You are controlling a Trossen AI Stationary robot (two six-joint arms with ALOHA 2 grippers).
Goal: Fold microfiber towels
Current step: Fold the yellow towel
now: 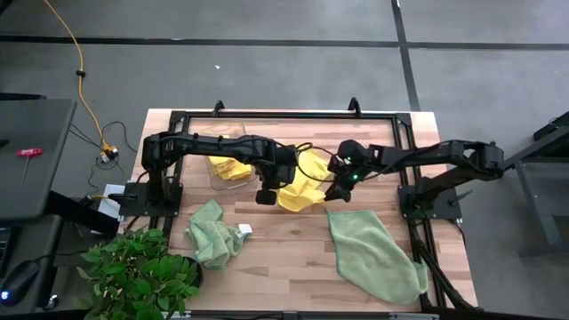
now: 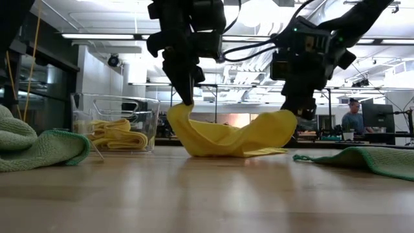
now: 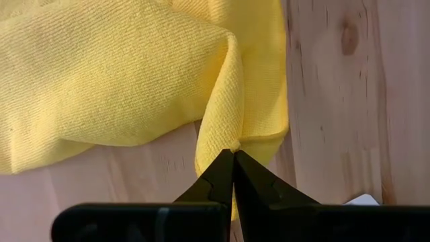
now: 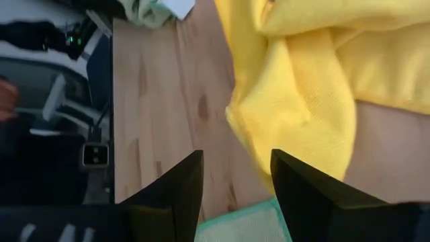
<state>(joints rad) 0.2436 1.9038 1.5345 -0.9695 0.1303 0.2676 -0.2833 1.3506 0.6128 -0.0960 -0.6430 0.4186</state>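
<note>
While the left hand (image 2: 187,100) is clamped on one raised corner of the yellow microfiber towel (image 2: 226,137) mid-surface, the right hand (image 2: 299,111), fingers apart, hangs at its other raised end; sage towels (image 1: 376,255) lie nearby.

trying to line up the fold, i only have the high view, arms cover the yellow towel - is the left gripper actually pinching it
Observer: Yes. The left wrist view shows the left gripper shut on a corner of the yellow towel.
Operator: is that corner off the table
Observer: Yes, the low view shows it lifted into a peak while the towel's middle sags to the table.
Operator: and the right one
Observer: The right gripper is open in its wrist view, fingers straddling the towel's edge, not clamped.
</note>
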